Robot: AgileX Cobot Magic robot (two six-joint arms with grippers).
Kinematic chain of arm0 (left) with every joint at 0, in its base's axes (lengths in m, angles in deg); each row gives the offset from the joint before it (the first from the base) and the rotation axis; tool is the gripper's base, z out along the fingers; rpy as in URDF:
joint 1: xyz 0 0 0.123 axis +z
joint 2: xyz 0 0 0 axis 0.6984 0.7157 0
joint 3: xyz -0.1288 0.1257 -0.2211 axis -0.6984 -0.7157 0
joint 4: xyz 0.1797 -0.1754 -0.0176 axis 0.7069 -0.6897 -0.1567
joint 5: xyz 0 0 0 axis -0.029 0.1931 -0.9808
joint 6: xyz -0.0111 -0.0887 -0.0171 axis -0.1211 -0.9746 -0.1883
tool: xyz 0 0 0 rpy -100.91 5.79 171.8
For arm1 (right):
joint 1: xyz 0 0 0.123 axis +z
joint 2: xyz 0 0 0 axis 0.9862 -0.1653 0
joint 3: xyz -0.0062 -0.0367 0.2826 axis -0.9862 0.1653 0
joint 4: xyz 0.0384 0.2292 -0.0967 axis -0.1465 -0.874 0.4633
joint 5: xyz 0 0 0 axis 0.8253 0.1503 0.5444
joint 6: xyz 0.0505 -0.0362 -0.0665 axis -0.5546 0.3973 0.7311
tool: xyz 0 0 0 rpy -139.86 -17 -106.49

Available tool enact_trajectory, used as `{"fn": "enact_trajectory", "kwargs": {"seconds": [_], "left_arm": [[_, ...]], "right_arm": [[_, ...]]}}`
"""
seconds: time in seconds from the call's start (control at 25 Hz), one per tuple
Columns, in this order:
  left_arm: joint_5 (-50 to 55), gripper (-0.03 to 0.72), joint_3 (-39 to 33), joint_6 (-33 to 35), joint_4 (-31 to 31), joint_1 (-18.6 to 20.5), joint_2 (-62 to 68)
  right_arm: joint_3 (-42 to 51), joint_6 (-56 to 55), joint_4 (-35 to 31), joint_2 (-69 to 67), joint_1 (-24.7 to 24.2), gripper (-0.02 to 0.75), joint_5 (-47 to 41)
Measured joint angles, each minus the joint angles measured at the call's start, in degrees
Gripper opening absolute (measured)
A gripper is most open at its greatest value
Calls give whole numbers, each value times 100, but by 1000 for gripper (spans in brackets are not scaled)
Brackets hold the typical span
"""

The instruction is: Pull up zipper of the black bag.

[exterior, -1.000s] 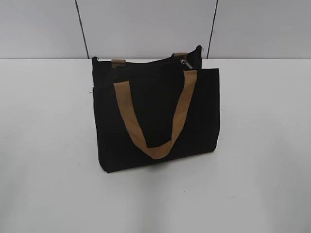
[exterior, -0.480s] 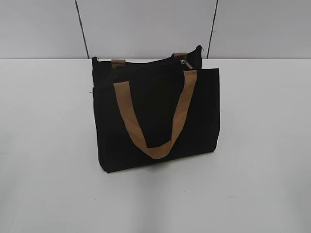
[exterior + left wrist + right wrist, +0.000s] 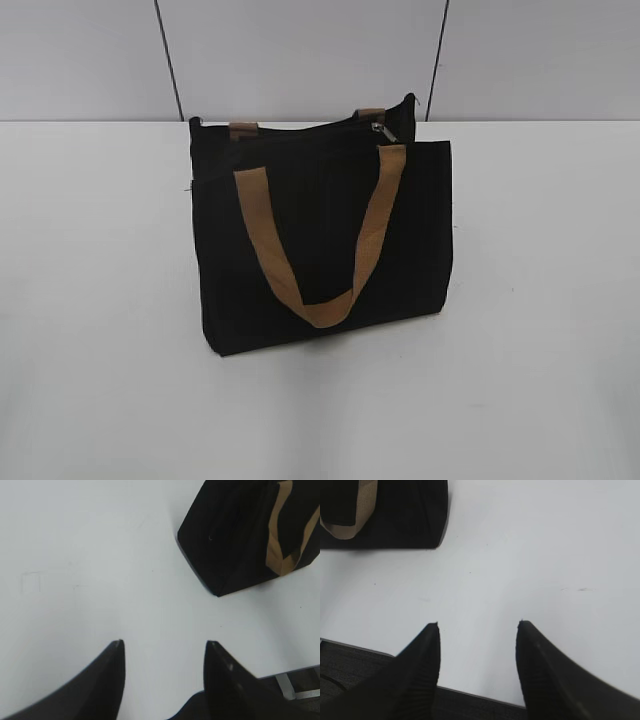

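The black bag (image 3: 320, 240) stands upright in the middle of the white table, with a tan strap handle (image 3: 318, 235) hanging in a U over its front. The zipper (image 3: 300, 130) runs along the top edge; its silver slider (image 3: 381, 128) sits near the right end. Neither gripper shows in the exterior view. My left gripper (image 3: 164, 644) is open and empty over the table's near edge, with the bag's corner (image 3: 235, 535) far up and to the right. My right gripper (image 3: 479, 624) is open and empty, with the bag (image 3: 400, 515) at the upper left.
The white table (image 3: 100, 380) spreads wide round the bag. A grey panelled wall (image 3: 300, 50) rises behind it. The table's front edge and dark floor (image 3: 350, 665) lie under the right gripper; a metal frame part (image 3: 295, 682) shows beside the left one.
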Motion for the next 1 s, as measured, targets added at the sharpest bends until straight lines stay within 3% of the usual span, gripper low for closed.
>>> {"fn": "enact_trajectory", "kwargs": {"seconds": [0.84,1.0], "left_arm": [[6,362,0,0,-12,0,0],[6,356,0,-4,-31,230,0]], "right_arm": [[0,5,6,0,0,382,-11],[0,5,12,7,-134,382,-11]]}}
